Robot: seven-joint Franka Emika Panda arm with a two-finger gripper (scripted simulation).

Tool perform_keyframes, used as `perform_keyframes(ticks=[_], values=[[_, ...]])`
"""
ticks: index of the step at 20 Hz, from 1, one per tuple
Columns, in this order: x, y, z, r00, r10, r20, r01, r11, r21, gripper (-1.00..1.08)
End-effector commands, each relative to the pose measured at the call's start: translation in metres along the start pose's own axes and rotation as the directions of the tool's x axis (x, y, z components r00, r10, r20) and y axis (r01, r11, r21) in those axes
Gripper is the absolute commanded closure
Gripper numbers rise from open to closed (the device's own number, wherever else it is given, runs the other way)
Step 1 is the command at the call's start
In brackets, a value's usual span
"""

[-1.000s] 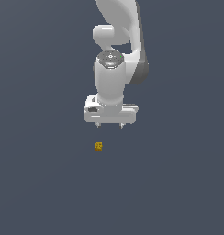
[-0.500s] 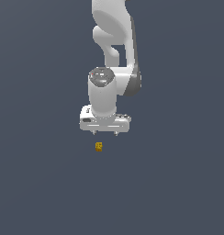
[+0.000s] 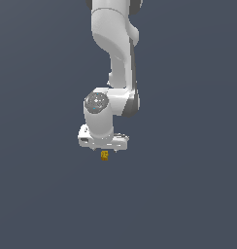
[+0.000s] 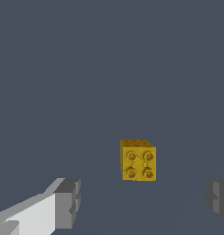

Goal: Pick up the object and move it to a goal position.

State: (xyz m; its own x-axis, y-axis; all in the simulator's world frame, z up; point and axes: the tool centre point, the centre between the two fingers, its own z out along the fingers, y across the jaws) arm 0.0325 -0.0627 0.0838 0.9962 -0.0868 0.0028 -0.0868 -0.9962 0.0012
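1. The brick (image 3: 104, 155) lies on the bare grey table (image 3: 188, 194), just beneath the claw (image 3: 104, 149) in the exterior view and close under its body.

2. The claw's fingers stand apart and hold nothing. The wrist view shows one finger (image 4: 68, 203) and the other at the opposite edge, with the brick (image 4: 137, 159) between their lines but beyond the tips, about midway between the two.

3. The brick is much smaller than the claw and sits near the middle of the gap. If the claw drops straight down as it stands, the fingers should pass on either side of the brick.

4. Risk: closing too high would likely catch only the studded top. The brick could then squirt out or hang skewed on the way to the goal.

5. No goal marker shows in either view, so I cannot tell where the carry must end.

6. The exterior view alone gives the claw's height over the brick, and shows the fingertips just below the claw body. The wrist view shows the open gap, the four studs and the brick's place between the fingers.
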Motion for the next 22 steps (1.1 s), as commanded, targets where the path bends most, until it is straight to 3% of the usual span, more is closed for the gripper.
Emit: perform_keyframes(ticks=[1, 10, 22], values=[[0.002, 0.004, 0.007, 1.0, 0.004, 0.001, -0.004, 1.0, 0.001, -0.92], [0.002, 0.006, 0.016, 1.0, 0.007, 0.003, -0.007, 1.0, 0.001, -0.92], [0.002, 0.006, 0.061, 1.0, 0.007, 0.003, -0.007, 1.0, 0.001, -0.92]])
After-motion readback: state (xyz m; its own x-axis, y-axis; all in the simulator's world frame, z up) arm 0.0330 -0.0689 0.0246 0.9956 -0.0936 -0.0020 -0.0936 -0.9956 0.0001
